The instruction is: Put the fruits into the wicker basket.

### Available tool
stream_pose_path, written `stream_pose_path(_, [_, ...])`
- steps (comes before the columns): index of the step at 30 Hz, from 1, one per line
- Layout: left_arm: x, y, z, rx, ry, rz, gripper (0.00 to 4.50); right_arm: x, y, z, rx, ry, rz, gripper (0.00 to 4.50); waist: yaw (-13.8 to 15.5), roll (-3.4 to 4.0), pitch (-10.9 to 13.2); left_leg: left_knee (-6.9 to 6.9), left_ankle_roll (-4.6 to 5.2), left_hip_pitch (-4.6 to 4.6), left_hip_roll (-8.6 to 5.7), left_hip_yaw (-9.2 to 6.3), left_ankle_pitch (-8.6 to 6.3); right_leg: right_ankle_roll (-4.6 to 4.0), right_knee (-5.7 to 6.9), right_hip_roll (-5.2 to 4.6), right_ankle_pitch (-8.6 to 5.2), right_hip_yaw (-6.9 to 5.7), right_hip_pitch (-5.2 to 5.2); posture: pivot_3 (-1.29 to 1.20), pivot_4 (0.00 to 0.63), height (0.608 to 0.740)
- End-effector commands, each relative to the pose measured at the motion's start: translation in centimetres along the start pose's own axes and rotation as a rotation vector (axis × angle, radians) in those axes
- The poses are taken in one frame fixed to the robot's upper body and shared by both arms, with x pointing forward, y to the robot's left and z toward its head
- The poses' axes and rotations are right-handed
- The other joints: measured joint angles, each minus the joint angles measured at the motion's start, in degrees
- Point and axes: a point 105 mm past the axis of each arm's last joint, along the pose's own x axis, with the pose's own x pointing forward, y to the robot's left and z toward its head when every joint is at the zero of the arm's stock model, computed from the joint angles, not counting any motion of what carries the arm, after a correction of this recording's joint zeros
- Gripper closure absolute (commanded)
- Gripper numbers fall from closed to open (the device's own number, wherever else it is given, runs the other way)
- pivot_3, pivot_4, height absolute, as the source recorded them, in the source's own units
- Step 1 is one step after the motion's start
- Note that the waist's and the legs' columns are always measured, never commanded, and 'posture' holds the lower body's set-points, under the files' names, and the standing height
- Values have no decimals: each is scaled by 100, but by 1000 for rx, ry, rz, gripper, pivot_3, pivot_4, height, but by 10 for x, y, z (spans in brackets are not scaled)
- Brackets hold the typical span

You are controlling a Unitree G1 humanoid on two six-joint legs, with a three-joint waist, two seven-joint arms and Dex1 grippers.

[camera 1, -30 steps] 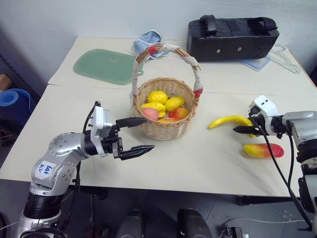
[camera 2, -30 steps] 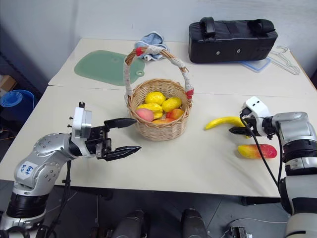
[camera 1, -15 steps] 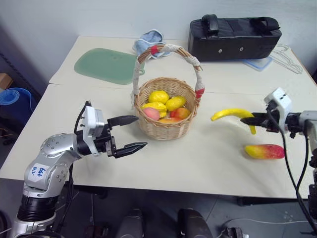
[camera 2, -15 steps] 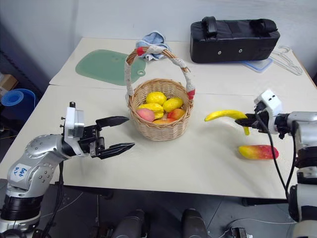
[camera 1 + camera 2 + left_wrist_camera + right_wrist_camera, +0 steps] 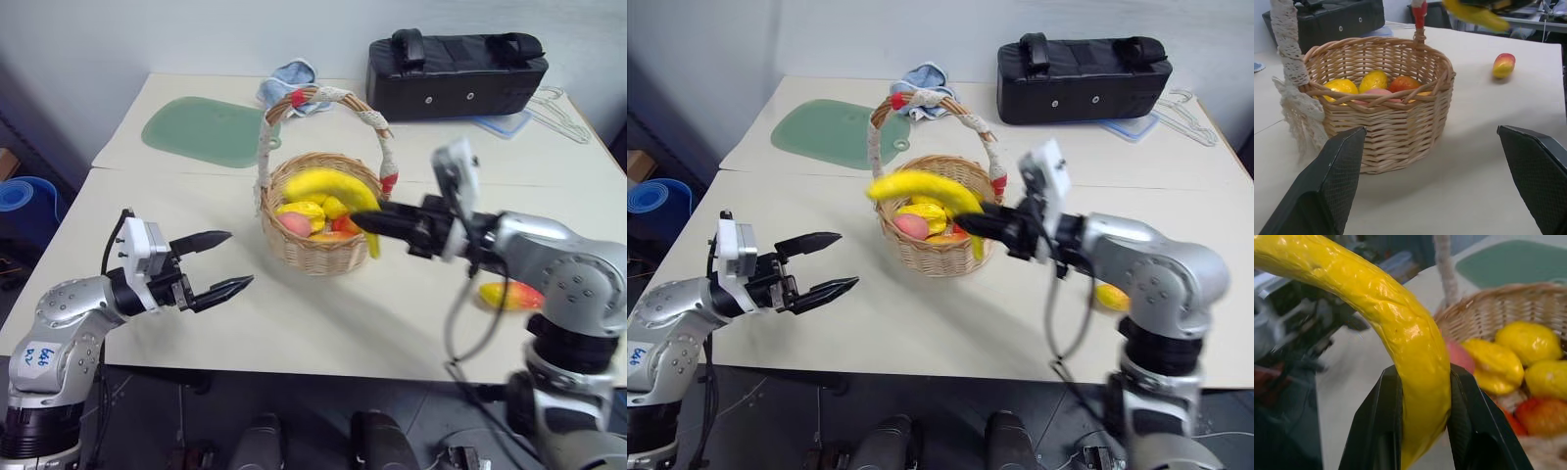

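My right gripper (image 5: 364,223) is shut on the curved yellow banana (image 5: 328,188) and holds it in the air over the front part of the wicker basket (image 5: 313,253). The wrist view shows both fingers (image 5: 1385,431) clamped on the banana (image 5: 1415,333). Inside the basket lie yellow lemons (image 5: 1342,86) and a reddish peach (image 5: 1405,83). The red-to-yellow mango (image 5: 1504,65) rests on the table to the right of the basket, partly behind my right arm. My left gripper (image 5: 241,258) hangs open and empty to the left of the basket, apart from it.
A black bag (image 5: 456,61) stands at the back right, with a clear hanger (image 5: 563,113) beside it. A green mat (image 5: 201,127) and a blue cloth (image 5: 287,83) lie behind the basket. The basket's tall wrapped handle (image 5: 333,95) arches over the fruit.
The right gripper lifted the banana off the table and carried it left to above the basket. The left gripper drew back to the left, away from the basket.
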Motion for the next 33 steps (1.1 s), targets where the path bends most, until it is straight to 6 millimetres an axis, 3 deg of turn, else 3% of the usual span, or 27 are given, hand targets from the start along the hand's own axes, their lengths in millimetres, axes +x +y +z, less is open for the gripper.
stream_pose_path(1, [-1, -9, 8, -10, -13, -17, 0, 11, -3, 2, -8, 30, -101, 3714, 8, 0, -1, 0, -1, -13, 1, -21, -1, -4, 6, 2, 7, -1, -9, 0, 150, 740])
stream_pose_path(4, [-1, -10, 9, -1, -14, 3, 0, 20, 1, 5, 12, -34, -113, 3714, -35, -1, -1, -14, 2, -33, -15, -30, -2, -19, 17, 6, 17, 0, -37, 0, 150, 740])
stream_pose_path(8, [-3, -11, 12, 12, -22, 26, 0, 22, -20, -1, 51, -69, -261, 3714, -86, -1, -1, -20, 2, -40, -16, -17, -2, -18, 50, 6, 18, -1, -63, 0, 150, 740])
stream_pose_path(9, [-3, -12, 12, 15, -21, 28, 0, 22, -21, -1, 42, -76, -271, 2998, -112, -1, -1, -20, 2, -41, -15, -12, -2, -18, 48, 7, 18, -1, -63, 0, 150, 740])
stream_pose_path(12, [-1, -13, 13, 15, -26, 25, 0, 23, -12, -1, 4, -71, -204, 1997, -158, -1, -1, -16, 3, -40, -13, 7, 1, -18, 45, 7, 18, 2, -63, 0, 150, 740])
stream_pose_path(15, [5, -15, 19, 21, -55, -3, 0, 15, 11, -8, 48, -32, -8, 1060, -159, -1, -1, -15, 4, -33, -4, 23, 12, -18, 41, 8, 18, 3, -63, 0, 150, 740])
stream_pose_path(18, [14, -22, 26, 25, -85, -58, 0, -17, 21, -19, -8, -33, 120, 39, -119, -2, -1, -17, 2, -31, 3, 21, 14, -18, 42, 13, 18, 2, -62, 0, 150, 740])
stream_pose_path(22, [24, -30, 23, 15, -81, -142, 0, -65, 27, -13, -144, -212, 162, 11, -22, -2, -1, -23, 23, -36, -8, 20, 2, -11, 14, 7, 22, 16, -57, 0, 150, 740])
stream_pose_path(24, [29, -32, 21, 13, -78, -181, 0, -90, 25, -25, -136, -210, 145, 11, -19, -3, 0, -27, 25, -35, -7, 39, 1, 13, -8, 9, 35, 26, -56, 0, 150, 740])
stream_pose_path(27, [37, -38, 17, -6, -76, -245, 0, -139, -10, -54, 51, -240, -104, 11, 56, -15, -8, -25, 27, -29, -6, 77, 0, 20, -17, 11, 39, 15, -40, 0, 150, 740])
stream_pose_path(29, [38, -44, 12, -22, -73, -279, 0, -187, -33, -72, -58, -300, -363, 11, 77, -15, -7, -23, 31, -18, -7, 85, -2, 20, -28, 8, 39, 19, -26, 0, 150, 740])
stream_pose_path(33, [41, -49, 6, -26, -66, -322, 0, -261, -31, -107, -288, -176, -605, 11, 119, -3, -11, -27, 33, -3, -8, 100, -2, 21, -55, 12, 38, 29, -9, 0, 150, 740])
